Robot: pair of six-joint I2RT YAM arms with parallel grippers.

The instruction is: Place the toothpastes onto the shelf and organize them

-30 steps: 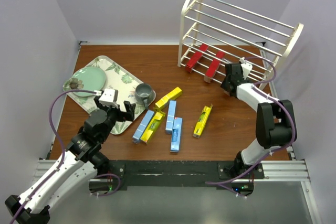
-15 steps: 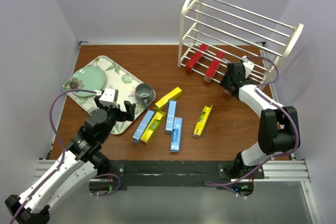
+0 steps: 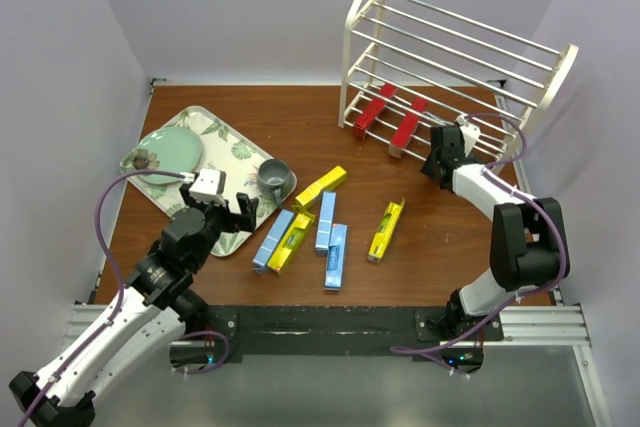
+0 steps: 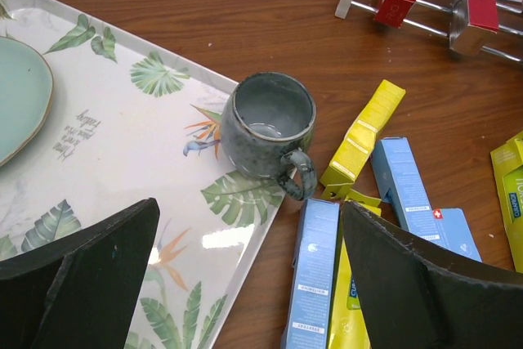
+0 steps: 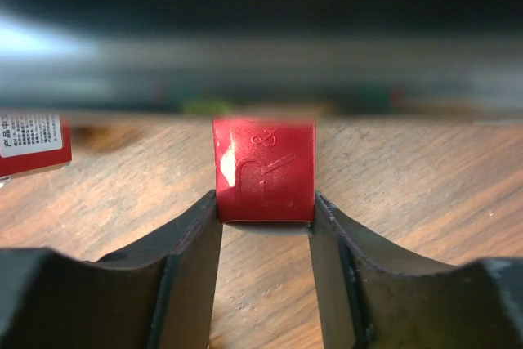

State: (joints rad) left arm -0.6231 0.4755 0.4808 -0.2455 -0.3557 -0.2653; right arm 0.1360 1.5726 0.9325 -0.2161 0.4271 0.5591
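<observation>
The left gripper [image 4: 245, 284] hovers over the leaf-patterned tray [image 3: 225, 137], its jaws spread wide and holding nothing. The grey mug [image 3: 274, 178] stands at the tray's right edge. Six toothpastes [image 3: 325, 221] (three light blue, three yellow) lie scattered on the table [image 3: 440, 237]. Two red boxes [image 3: 373, 110] rest on the lowest tier of the shelf [image 3: 347, 47]. At that tier's front, the right gripper [image 5: 264, 212] is closing on the third red box [image 5: 264, 165] at its end.

- Dark brown wood-grain worktop [image 3: 300, 122], evenly lit with soft shadows.
- Plain pale lilac-white walls [image 3: 230, 7] close it in at the back and on both sides.
- Black and silver metal rail [image 3: 330, 329] along the near edge, grey floor [image 3: 350, 397] below.
</observation>
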